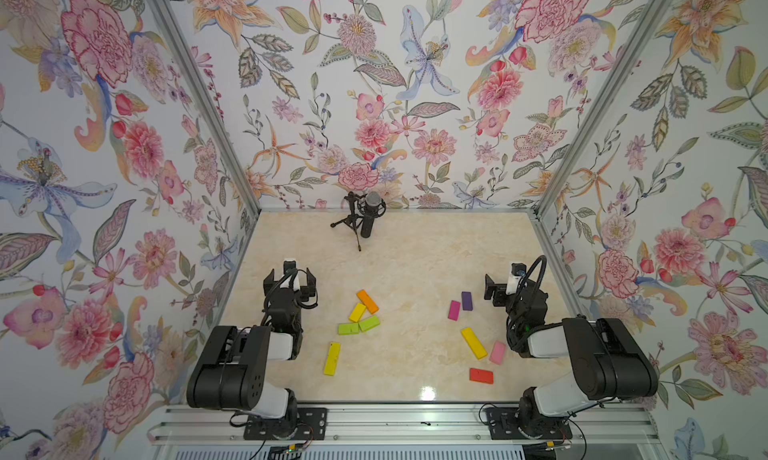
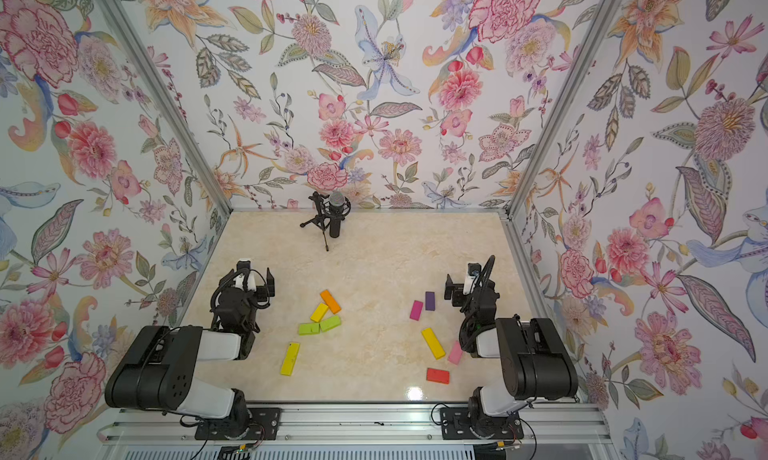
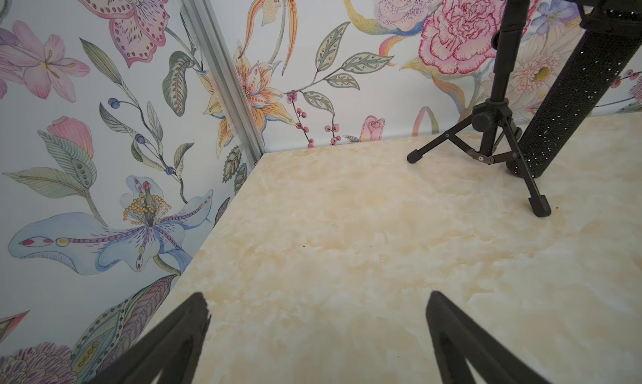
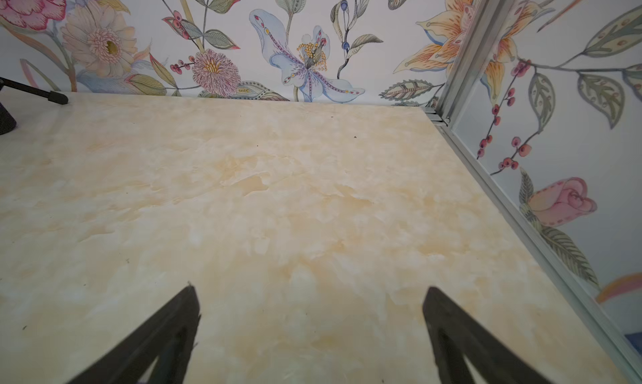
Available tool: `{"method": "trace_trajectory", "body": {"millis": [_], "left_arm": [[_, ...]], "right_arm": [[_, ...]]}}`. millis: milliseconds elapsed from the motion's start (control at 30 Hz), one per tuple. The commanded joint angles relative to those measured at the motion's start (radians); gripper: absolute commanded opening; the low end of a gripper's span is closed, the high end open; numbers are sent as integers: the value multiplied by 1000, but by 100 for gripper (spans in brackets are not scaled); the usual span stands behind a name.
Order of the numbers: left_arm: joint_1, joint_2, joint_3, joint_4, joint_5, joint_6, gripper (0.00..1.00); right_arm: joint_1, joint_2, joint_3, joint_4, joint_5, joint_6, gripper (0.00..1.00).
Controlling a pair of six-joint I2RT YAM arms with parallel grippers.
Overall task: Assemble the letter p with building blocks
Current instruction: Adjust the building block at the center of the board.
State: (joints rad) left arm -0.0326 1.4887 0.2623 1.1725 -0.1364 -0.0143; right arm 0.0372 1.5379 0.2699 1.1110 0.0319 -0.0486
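Observation:
Building blocks lie flat in two loose groups on the marble table (image 1: 415,262), seen in both top views. Near the left arm are an orange block (image 1: 367,301), a short yellow block (image 1: 357,312), two lime green blocks (image 1: 348,328) (image 1: 369,323) and a long yellow block (image 1: 332,358). Near the right arm are a magenta block (image 1: 454,310), a purple block (image 1: 467,300), another long yellow block (image 1: 473,342), a pink block (image 1: 497,352) and a red block (image 1: 481,375). My left gripper (image 1: 290,284) (image 3: 318,306) and right gripper (image 1: 491,289) (image 4: 311,302) stand open and empty, apart from the blocks. Neither wrist view shows a block.
A black microphone on a small tripod (image 1: 368,216) (image 3: 496,122) stands at the back of the table, left of centre. Floral walls with aluminium posts (image 1: 544,245) close in three sides. A metal rail (image 1: 395,420) carries both arm bases at the front.

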Motion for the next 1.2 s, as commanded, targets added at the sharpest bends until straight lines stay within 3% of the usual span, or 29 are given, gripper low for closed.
{"method": "trace_trajectory", "body": {"millis": [0,667,733,800,900,1033,1167], "left_arm": [[10,10,-6,27,17,7,99],[13,7,-9,32,21,5,99],[11,-38,33,-67,-5,-4,99],[11,-113,134,-305,-52,-33,99],[11,-187,212,-423,-59,-56,99],[11,-209,320,-607,-51,-119,99],[4,-203,419,-808,-9,-190,98]], "right_arm": [[-14,7,20,1,-19,-7,100],[-2,3,19,1,27,-6,100],[28,-28,12,-10,40,-43,100],[52,-88,23,-72,96,-53,100],[97,-244,146,-403,177,-33,100],[95,-324,350,-749,64,100,100],[165,-275,528,-986,-11,162,99]]}}
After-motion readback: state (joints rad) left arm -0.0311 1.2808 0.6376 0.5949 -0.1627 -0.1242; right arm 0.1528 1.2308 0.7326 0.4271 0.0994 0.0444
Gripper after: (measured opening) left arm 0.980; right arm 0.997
